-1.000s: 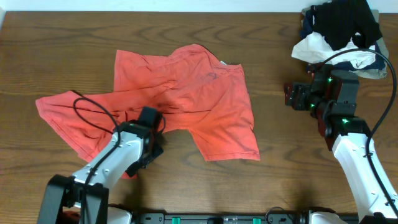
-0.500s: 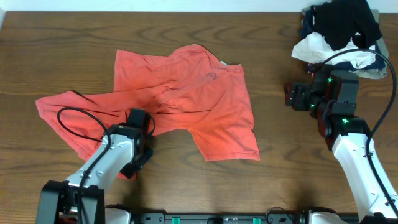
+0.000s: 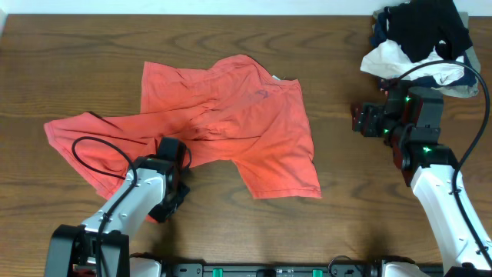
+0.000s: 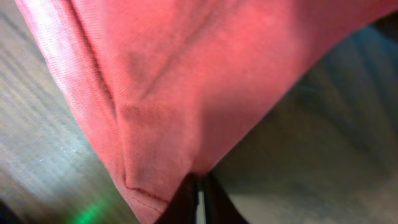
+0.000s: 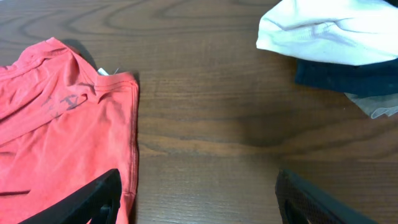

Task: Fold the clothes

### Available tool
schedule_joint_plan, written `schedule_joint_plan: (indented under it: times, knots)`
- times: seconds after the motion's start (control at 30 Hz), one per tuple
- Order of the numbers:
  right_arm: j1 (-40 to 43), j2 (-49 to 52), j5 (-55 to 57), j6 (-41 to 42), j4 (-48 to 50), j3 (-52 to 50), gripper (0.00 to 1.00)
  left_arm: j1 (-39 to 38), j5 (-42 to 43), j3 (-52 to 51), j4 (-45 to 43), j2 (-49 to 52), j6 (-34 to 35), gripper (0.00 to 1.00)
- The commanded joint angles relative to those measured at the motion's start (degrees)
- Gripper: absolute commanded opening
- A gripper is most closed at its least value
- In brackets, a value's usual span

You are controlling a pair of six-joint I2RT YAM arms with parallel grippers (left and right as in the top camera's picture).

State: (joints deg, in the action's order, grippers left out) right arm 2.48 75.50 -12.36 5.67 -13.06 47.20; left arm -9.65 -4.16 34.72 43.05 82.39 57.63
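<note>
A coral-red cotton T-shirt (image 3: pixel 231 127) is lying crumpled left of centre on the wooden bench (image 3: pixel 338 46). The wrist view alone is showing the left claw (image 4: pixel 198 198) clenching its edge. The right claw (image 5: pixel 199 202) is gaping, and the print is illegible.

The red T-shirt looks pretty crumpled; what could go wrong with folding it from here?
The left hand pinches only a thin bit of hem on the coral-red cotton T-shirt, so the cloth might slip out when pulled. The shirt lies bunched and creased, so wrinkles could get folded in. The right hand is open over the bare wooden table, near the heap of black and white garments; it might snag those.
</note>
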Motion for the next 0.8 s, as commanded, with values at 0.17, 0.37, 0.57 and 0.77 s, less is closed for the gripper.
schedule_joint_plan:
  times: [0.17,0.37,0.57,0.77]
  knots:
    - [-0.6,0.2,0.2,0.3,-0.3,0.8,0.77,4.9,1.3,1.6,9.3,0.5,-1.6,0.70]
    - [-0.6,0.2,0.2,0.2,-0.2,0.8,0.77,6.1,1.6,1.1,9.1,-3.8,-1.6,0.71]
    - [-0.6,0.6,0.2,0.2,0.0,0.8,0.78,6.1,1.7,-0.9,4.7,-3.5,-1.6,0.71]
    - [-0.6,2.2,0.2,-0.2,0.0,0.8,0.78,6.1,1.6,-3.0,4.6,-3.5,-0.5,0.70]
